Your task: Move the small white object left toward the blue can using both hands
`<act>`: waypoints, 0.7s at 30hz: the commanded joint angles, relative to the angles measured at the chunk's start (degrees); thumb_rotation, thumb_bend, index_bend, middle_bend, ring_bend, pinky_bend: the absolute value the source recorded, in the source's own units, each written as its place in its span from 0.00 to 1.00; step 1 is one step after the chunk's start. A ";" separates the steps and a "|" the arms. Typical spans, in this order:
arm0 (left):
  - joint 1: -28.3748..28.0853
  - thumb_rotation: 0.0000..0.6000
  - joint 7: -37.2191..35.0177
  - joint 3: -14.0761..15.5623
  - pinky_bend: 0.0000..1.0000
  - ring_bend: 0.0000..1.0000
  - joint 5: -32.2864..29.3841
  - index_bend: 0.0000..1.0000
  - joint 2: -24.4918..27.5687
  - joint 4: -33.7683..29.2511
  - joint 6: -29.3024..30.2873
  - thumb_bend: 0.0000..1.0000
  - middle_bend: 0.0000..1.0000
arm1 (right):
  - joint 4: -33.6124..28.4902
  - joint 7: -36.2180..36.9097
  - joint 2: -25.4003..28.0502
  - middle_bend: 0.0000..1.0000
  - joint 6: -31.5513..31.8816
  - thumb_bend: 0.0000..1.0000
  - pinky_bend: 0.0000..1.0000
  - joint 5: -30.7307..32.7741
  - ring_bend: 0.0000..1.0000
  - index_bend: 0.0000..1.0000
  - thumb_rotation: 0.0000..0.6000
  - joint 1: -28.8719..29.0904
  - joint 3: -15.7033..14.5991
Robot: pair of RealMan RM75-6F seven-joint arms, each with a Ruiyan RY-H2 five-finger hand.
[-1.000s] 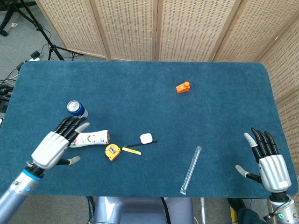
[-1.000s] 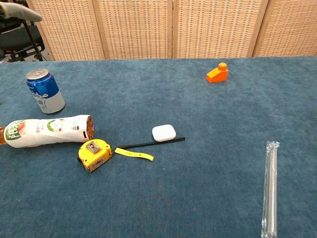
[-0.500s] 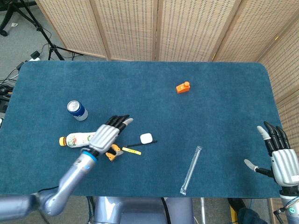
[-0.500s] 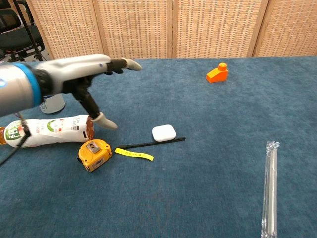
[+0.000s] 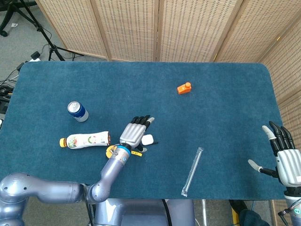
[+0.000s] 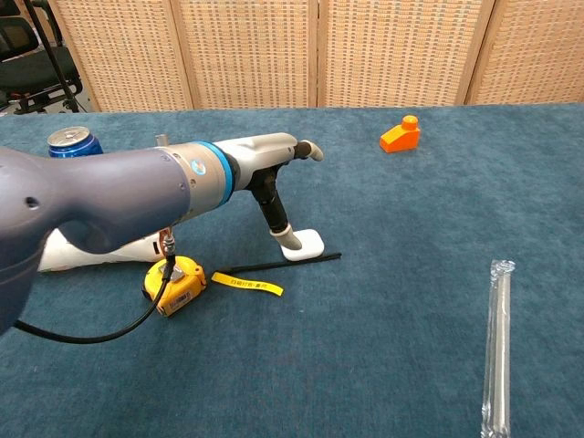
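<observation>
The small white object (image 5: 148, 139) (image 6: 309, 244) lies near the table's middle front, on a thin black stick (image 6: 283, 265). My left hand (image 5: 135, 131) (image 6: 270, 158) hovers over its left side with fingers spread, and the thumb tip is near the object's left edge. The blue can (image 5: 76, 111) (image 6: 73, 140) stands upright far to the left, partly hidden by my forearm in the chest view. My right hand (image 5: 286, 159) is open at the table's front right corner, far from the object, and shows only in the head view.
A bottle (image 5: 84, 140) lies on its side left of my hand. A yellow tape measure (image 6: 175, 283) with a separate yellow strip beside it sits in front of it. An orange object (image 5: 184, 88) is at the back, and a clear tube (image 5: 192, 171) lies front right.
My left arm swept right from beside the can and bottle to the white object, where its thumb now hovers near it. My right hand drifted slightly right and back toward the table edge.
</observation>
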 commanded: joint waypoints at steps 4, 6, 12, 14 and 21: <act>-3.68 1.00 4.30 -1.54 0.00 0.00 -7.38 0.08 -5.08 6.77 4.60 0.01 0.00 | 0.03 0.61 0.23 0.00 -0.42 0.00 0.00 -0.13 0.00 0.00 1.00 -0.32 0.53; -4.17 1.00 4.17 -2.63 0.00 0.00 -9.83 0.09 -6.52 8.25 4.56 0.04 0.00 | 0.01 0.83 0.31 0.00 -0.57 0.00 0.00 -0.27 0.00 0.00 1.00 -0.46 0.69; -5.89 1.00 4.87 -3.70 0.00 0.00 -12.57 0.11 -8.82 11.86 2.72 0.06 0.00 | -0.01 1.20 0.52 0.00 -0.87 0.00 0.00 -0.38 0.00 0.00 1.00 -0.76 1.23; -6.21 1.00 5.15 -3.78 0.00 0.00 -13.54 0.11 -9.42 12.66 2.22 0.06 0.00 | 0.04 1.34 0.56 0.00 -1.14 0.00 0.00 -0.28 0.00 0.00 1.00 -0.80 1.43; -7.05 1.00 5.13 -3.68 0.09 0.00 -14.00 0.17 -11.19 15.46 1.09 0.07 0.02 | 0.01 1.83 0.67 0.00 -1.86 0.00 0.00 -0.33 0.00 0.00 1.00 -0.98 1.97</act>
